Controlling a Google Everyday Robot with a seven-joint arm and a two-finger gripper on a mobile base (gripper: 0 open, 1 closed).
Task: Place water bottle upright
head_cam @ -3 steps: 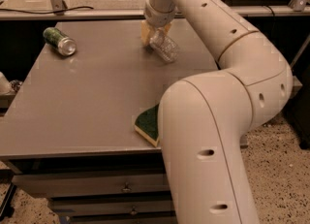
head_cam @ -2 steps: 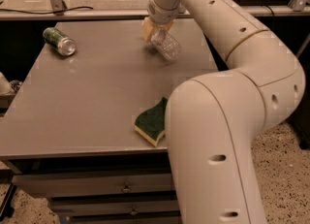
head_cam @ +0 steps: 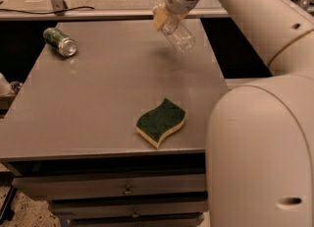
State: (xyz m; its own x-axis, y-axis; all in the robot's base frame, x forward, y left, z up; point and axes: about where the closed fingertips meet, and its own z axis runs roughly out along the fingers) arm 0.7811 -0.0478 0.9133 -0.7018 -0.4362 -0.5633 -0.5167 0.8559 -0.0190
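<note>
The water bottle is held tilted above the far side of the table, clamped at its upper end by the fingers of the gripper. A green can is seen lying far left, and a sponge is seen near the front edge.

On the worktop, a can lies far left and a sponge near the front; above the far right, the gripper holds the bottle.
</note>
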